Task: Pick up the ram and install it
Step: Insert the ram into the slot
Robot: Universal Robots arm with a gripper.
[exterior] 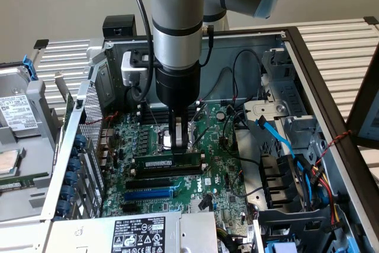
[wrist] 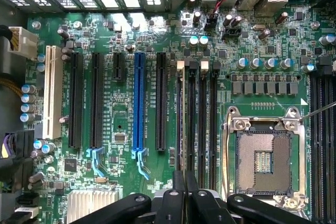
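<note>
Nearest the exterior camera lies a grey labelled box. Beyond it, on the motherboard, run the blue slot and a black slot. Just past these the ram stands on edge along a memory slot. Directly above it is the tool, fingers drawn together on the stick's top edge. Picking up looks done; whether the ram is pressed fully home cannot be told.
</note>
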